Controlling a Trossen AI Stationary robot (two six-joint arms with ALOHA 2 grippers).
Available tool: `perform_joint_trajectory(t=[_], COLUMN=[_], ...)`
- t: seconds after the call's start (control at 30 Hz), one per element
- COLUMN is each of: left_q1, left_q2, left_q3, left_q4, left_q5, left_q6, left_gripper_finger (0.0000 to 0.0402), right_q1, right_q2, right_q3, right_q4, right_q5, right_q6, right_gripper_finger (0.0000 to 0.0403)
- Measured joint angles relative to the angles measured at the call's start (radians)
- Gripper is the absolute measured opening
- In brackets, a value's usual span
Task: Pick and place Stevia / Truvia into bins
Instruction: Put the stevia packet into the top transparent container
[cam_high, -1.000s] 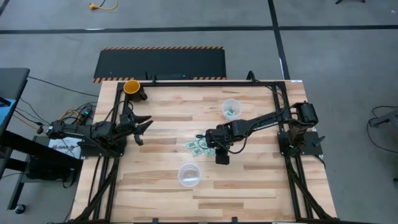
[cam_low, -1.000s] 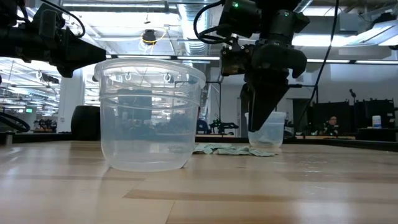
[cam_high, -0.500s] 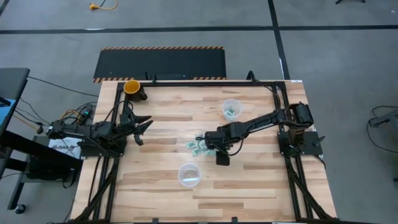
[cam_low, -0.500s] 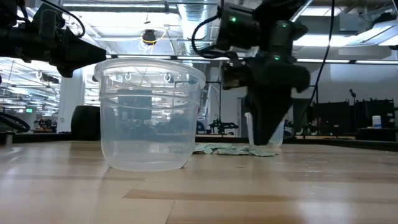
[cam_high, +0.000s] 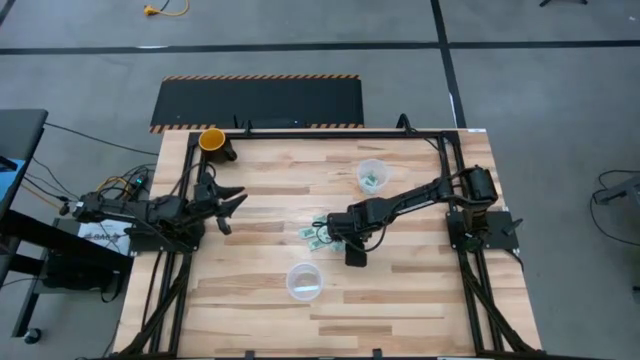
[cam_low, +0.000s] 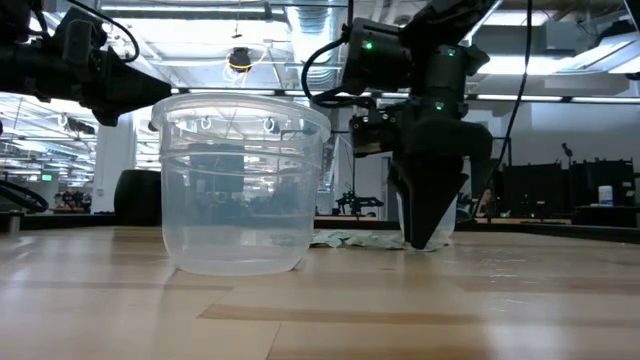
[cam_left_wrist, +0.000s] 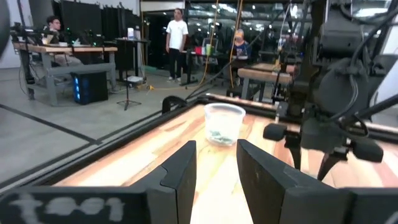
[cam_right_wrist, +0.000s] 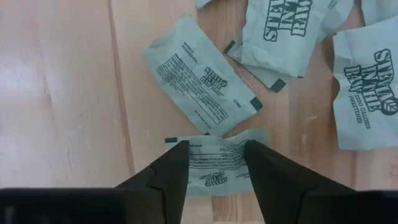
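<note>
Several green-and-white Stevia packets (cam_high: 316, 236) lie flat at mid-table; the right wrist view shows them close up (cam_right_wrist: 202, 84). My right gripper (cam_right_wrist: 216, 155) points down over them, open, its fingertips above the two ends of one packet (cam_right_wrist: 216, 163). In the low view its tips (cam_low: 425, 240) are almost at the tabletop. One clear bin (cam_high: 372, 175) at the far right holds some packets. The other bin (cam_high: 304, 281) stands near the front edge. My left gripper (cam_high: 228, 205) waits open and level at the table's left edge. My right gripper comes from above, pointing down, one finger (cam_right_wrist: 171, 168) over each end of a packet (cam_right_wrist: 199, 163) that lies flat on the wood. Whether the fingertips touch the packet or the table, I cannot tell.
An orange-yellow cup (cam_high: 212, 140) stands at the far left corner. A black mat with a striped border (cam_high: 260, 100) lies beyond the far edge. People (cam_left_wrist: 177, 37) are in the room behind the table. Bare wood lies between the packets and the near bin.
My right gripper has come down toward the packets at mid-table, its tips now almost at the tabletop. The packets and both bins have stayed where they were.
</note>
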Motion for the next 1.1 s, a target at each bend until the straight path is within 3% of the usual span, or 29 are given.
perform_joint_trajectory(t=[1.1], left_q1=[0.000], left_q2=[0.000], left_q3=[0.000], left_q4=[0.000], left_q5=[-0.001], left_q6=[0.000], left_gripper_finger=[0.0104], right_q1=[-0.001], right_q2=[0.005], right_q3=[-0.003], right_q4=[-0.003], right_q5=[0.001], right_q6=[0.001], right_gripper_finger=[0.0099])
